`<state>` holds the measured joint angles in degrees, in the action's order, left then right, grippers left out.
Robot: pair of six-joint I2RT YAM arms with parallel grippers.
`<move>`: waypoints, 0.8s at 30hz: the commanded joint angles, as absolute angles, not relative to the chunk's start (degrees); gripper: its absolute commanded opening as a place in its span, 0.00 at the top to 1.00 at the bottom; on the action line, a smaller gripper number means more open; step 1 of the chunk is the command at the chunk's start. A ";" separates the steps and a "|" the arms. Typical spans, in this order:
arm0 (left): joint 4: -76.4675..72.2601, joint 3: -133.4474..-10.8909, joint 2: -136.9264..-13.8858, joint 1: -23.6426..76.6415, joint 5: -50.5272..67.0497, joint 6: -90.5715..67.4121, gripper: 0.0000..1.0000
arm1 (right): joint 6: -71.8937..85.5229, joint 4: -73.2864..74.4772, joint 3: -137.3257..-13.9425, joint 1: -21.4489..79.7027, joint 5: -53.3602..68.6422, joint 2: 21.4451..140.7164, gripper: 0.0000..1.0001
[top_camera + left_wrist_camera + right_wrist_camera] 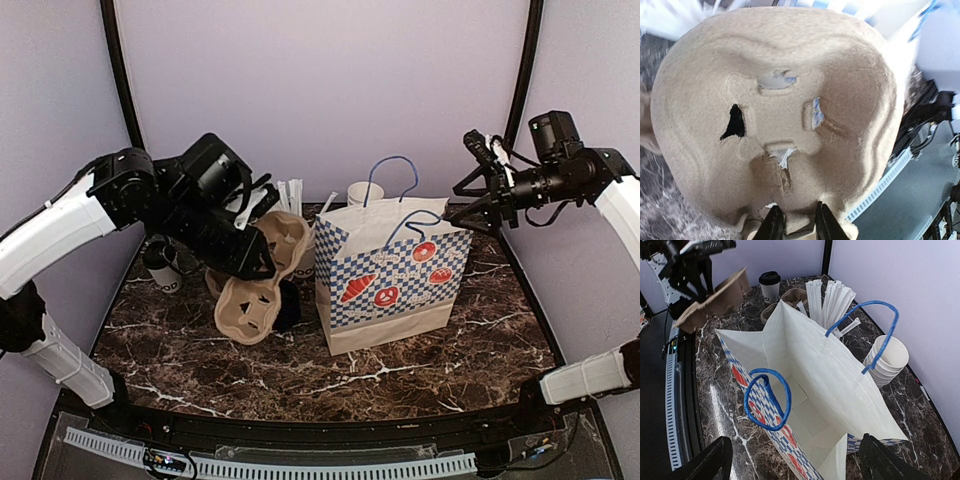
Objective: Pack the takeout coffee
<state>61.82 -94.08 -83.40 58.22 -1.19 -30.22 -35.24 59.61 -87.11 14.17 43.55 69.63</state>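
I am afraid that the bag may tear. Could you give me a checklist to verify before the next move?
1. The paper bag stands upright with its mouth open: ok.
2. The bag floor is free of items: ok.
3. The left hand is clamped on the carrier rim: ok.
4. The black lid sits on the coffee cup: ok.
5. The right hand is free of the bag edge: cannot tell; its fingers are apart, astride a top corner.
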 commanded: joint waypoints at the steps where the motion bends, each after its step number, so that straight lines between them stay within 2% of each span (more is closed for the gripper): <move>1: 65.24 -107.29 -86.35 56.72 -0.65 -24.05 0.75 | -40.56 64.27 -89.92 20.41 39.15 71.85 0.11; 9: 62.16 -131.03 -96.73 53.43 5.63 -15.55 0.75 | -40.56 60.76 -91.58 28.55 29.38 75.80 0.11; 16: 49.83 -134.31 -100.05 49.67 14.94 -13.49 0.76 | -42.23 60.71 -92.59 36.13 21.19 79.97 0.17; 18: 47.19 -134.30 -99.91 49.59 16.15 -13.27 0.76 | -42.51 61.81 -93.29 38.02 20.13 81.23 0.22; 20: 45.49 -134.32 -99.81 49.57 16.51 -13.13 0.76 | -42.54 62.36 -93.55 39.81 19.35 82.24 0.33; 23: 44.33 -134.30 -99.49 49.49 16.20 -12.83 0.76 | -42.54 62.80 -94.14 42.19 18.80 83.10 0.53; 24: 44.36 -134.30 -99.40 49.53 16.05 -12.68 0.76 | -42.62 63.23 -94.65 42.85 18.99 83.38 0.65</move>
